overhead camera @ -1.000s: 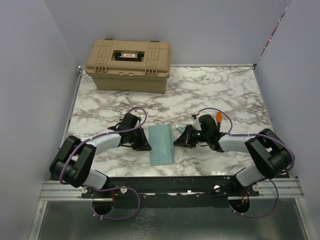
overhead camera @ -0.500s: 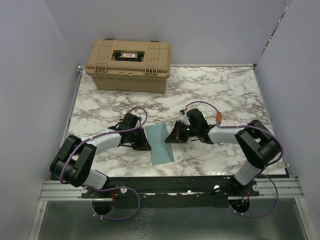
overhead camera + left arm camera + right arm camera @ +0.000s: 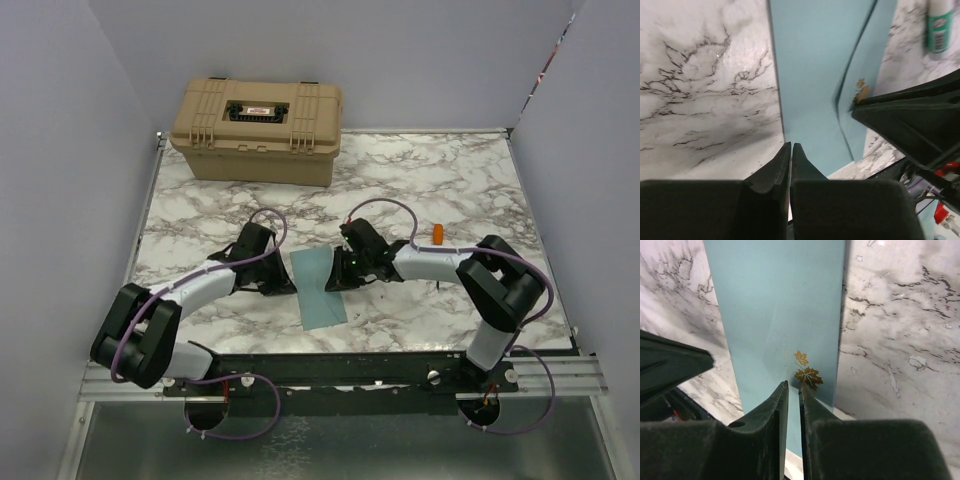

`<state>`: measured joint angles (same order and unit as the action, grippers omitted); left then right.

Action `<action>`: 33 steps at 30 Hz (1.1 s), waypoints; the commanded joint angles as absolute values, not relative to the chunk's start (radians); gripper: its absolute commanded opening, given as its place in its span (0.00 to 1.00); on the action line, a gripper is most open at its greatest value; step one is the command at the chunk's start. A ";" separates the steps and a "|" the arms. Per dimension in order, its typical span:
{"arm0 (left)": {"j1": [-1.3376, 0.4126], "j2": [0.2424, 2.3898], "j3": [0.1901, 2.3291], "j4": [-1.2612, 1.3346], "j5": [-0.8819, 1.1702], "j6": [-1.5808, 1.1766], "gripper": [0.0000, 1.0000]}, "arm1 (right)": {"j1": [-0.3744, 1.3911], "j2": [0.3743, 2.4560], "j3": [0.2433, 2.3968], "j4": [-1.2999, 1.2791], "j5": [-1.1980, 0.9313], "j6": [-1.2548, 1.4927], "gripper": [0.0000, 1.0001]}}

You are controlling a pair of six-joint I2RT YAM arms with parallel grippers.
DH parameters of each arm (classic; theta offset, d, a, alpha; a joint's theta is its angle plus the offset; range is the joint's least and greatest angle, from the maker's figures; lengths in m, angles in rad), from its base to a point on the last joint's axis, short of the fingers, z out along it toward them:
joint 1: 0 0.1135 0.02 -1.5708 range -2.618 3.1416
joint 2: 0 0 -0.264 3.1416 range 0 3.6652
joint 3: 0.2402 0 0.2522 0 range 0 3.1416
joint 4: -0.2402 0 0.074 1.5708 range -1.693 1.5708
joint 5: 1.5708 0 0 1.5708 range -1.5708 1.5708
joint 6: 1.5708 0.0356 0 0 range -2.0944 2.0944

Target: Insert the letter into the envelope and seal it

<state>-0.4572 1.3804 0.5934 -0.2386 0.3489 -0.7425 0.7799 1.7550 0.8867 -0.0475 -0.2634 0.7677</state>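
Note:
The teal envelope (image 3: pixel 318 288) lies flat on the marble table between my two grippers, its flap folded down. It takes up part of the left wrist view (image 3: pixel 815 75) and the right wrist view (image 3: pixel 775 305). A gold maple-leaf sticker (image 3: pixel 807 374) sits at the flap's tip. My right gripper (image 3: pixel 793 386) is shut but for a thin slit, tips down on the envelope beside the sticker; it also shows in the top view (image 3: pixel 336 279). My left gripper (image 3: pixel 791 145) is shut, tips at the envelope's left edge, also in the top view (image 3: pixel 287 284). The letter is not in view.
A tan hard case (image 3: pixel 258 128) stands at the back left of the table. A teal-and-white glue stick (image 3: pixel 939 25) lies just right of the envelope. A small orange object (image 3: pixel 437 235) lies by the right arm. Grey walls enclose three sides.
My right arm has swung left, bringing its gripper from beside the envelope onto its right part. The left gripper has shifted slightly. The envelope has stayed put.

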 commanded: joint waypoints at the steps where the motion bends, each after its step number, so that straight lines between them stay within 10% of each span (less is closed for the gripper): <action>1: -0.428 1.284 0.667 -0.233 0.303 -0.763 0.03 | 0.828 1.795 0.942 -0.236 -0.057 0.702 0.18; 33: -0.426 1.824 0.745 0.152 0.543 -0.828 0.00 | 0.920 1.689 0.890 -0.200 0.128 0.410 0.23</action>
<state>-0.4267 1.8202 0.8131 0.1596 0.5785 -0.8444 0.9226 1.7119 0.8909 -0.0467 0.0715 0.4427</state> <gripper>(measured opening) 0.002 0.226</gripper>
